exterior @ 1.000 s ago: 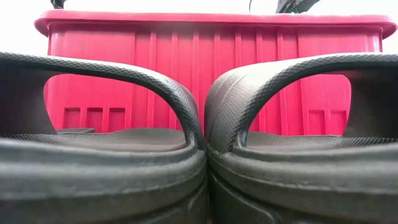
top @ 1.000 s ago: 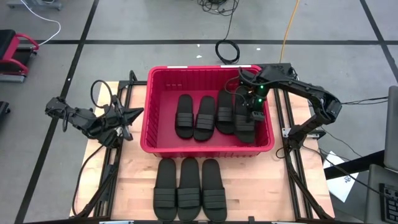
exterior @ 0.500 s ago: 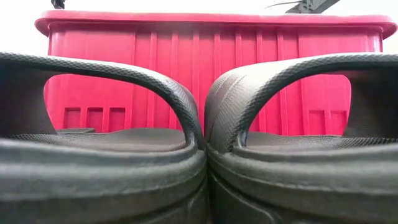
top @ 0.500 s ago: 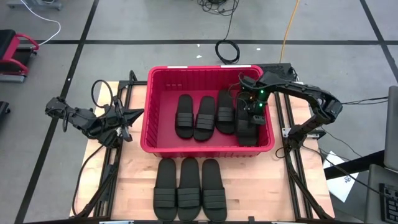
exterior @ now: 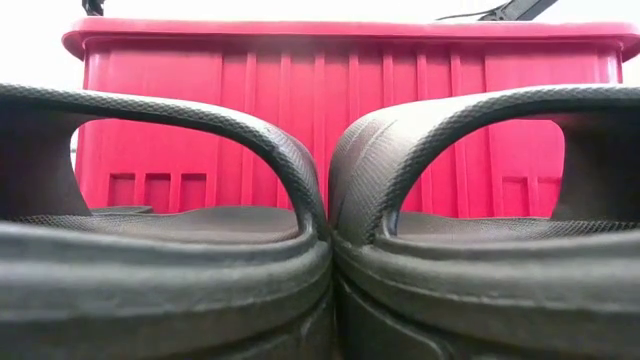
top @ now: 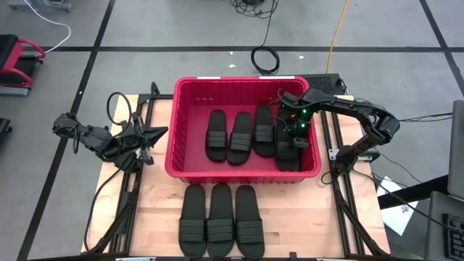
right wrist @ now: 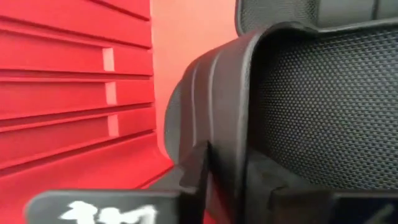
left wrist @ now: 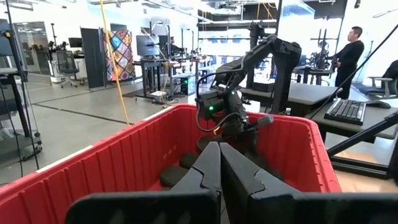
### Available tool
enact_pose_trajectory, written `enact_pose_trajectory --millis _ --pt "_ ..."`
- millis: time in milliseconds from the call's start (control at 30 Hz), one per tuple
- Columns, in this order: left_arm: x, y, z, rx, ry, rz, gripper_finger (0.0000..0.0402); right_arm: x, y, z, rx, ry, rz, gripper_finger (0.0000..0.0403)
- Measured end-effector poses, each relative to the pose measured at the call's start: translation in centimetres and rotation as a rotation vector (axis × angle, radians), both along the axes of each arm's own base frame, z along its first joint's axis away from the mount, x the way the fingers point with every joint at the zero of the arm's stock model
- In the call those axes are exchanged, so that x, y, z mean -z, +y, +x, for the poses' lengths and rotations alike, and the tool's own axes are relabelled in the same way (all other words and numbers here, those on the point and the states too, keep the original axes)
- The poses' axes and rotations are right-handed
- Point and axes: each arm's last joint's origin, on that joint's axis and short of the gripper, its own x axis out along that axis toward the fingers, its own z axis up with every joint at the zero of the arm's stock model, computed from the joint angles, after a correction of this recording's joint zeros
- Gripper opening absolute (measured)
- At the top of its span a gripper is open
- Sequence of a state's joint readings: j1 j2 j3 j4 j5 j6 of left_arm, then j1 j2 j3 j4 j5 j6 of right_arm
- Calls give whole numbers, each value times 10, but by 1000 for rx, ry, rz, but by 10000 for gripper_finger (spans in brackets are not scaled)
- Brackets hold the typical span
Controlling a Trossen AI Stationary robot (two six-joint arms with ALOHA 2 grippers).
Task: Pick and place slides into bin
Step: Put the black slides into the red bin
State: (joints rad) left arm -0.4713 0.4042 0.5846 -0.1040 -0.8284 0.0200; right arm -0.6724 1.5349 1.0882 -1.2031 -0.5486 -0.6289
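Nearest to you, at the front edge of the wooden table (top: 156, 217), three slides (top: 220, 211) lie side by side, touching, with their straps in one line across them. In the low view two of them fill the foreground, their straps arching up with the red wall showing through underneath.

Just behind that row stands the bin (top: 170, 145), lengthwise across the table. Inside it you see four more slides (top: 229, 136): three lying close together toward the middle, and a fourth slide (top: 287, 154) against the bin's right wall.

The right gripper (top: 296, 135) reaches down into the bin over that fourth slide. In its wrist view the slide's ribbed strap sits right at the fingers (right wrist: 198, 165), close against them, and you cannot tell from the pictures whether the fingers are gripping it or have let go.

Out to the left of the bin, over the table's left edge, the left gripper (top: 150, 135) waits with its fingers closed together on nothing, pointing toward the bin's left wall.

Beyond the table, the left wrist view shows a room of desks, with a person (left wrist: 348, 53) standing well off.
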Motion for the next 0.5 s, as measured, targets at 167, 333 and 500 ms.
enact_pose_trajectory --millis 167,333,500 --pt "0 0 0 1 -1 -3 1 0 -2 0 30 36 -40 119" --pt "0 0 0 1 -1 -3 1 -8 -1 -2 26 24 -98 156" --pt "0 0 0 0 6 6 1 -37 -6 1 47 -51 -252 172"
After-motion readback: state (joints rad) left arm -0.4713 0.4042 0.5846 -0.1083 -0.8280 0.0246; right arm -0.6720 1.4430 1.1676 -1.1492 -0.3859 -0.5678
